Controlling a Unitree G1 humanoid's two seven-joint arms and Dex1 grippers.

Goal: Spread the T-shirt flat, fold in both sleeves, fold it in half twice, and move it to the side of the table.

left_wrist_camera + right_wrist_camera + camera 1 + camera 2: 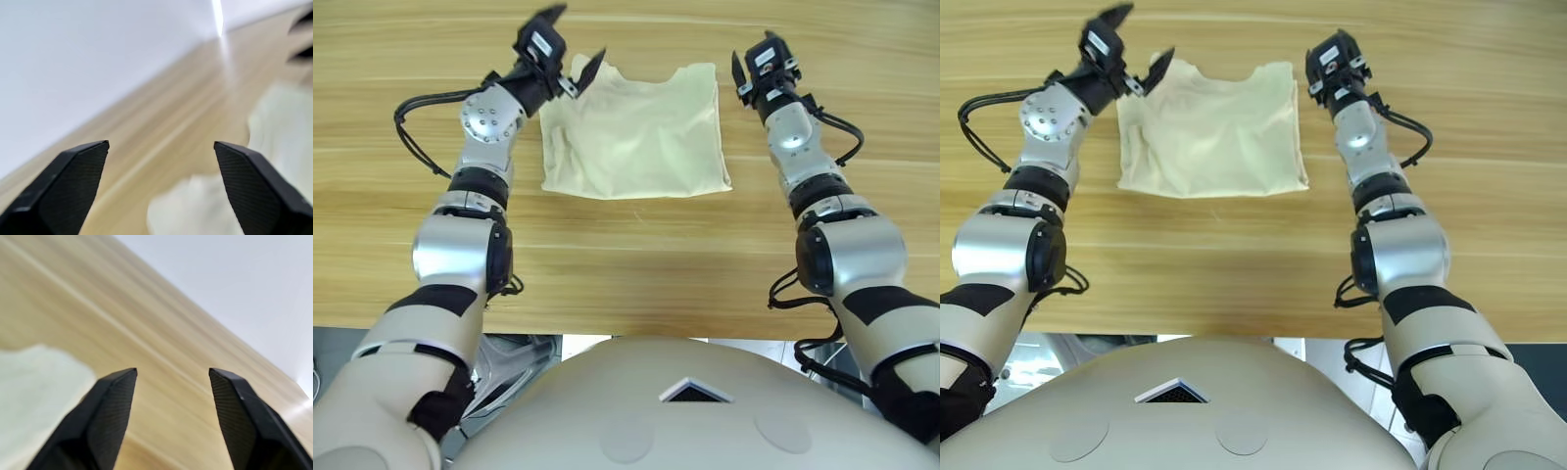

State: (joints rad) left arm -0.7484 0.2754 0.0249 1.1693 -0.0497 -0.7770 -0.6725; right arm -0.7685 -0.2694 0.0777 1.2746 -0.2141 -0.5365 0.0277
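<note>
Pale wood-grain table (pixel 636 255) runs under everything you see, and a plain white wall (pixel 73 58) rises behind its far edge in your wrist views. Your T-shirt (pixel 631 132) lies on that table between your two pincers. It is cream cloth with the sleeves already turned in, so it makes a rough rectangle with the neckline at the far edge and the hem nearest you. It is not quite neat: the edge toward the left pincer shows a doubled layer, and the hem bows a little.

Your left pincer (pixel 582 29) sits at the shirt's far corner on its own side, its fingers (pixel 73 191) spread wide with nothing between them. The inner finger's tip is over the shoulder corner of the cloth; you cannot tell from the head views whether it touches the fabric. In the left wrist view the shirt is a blurred pale patch just ahead of the gap, closer to one finger than the other.

Your right pincer (pixel 752 49) is just beside the shirt's other far corner, outside the cloth's edge, with a strip of bare wood between them. Its fingers (pixel 102 421) stand apart too, less widely than the left's, and grip nothing. In the right wrist view the cloth lies off to one side of the pincer, past one finger, and bare table lies ahead of the gap.
</note>
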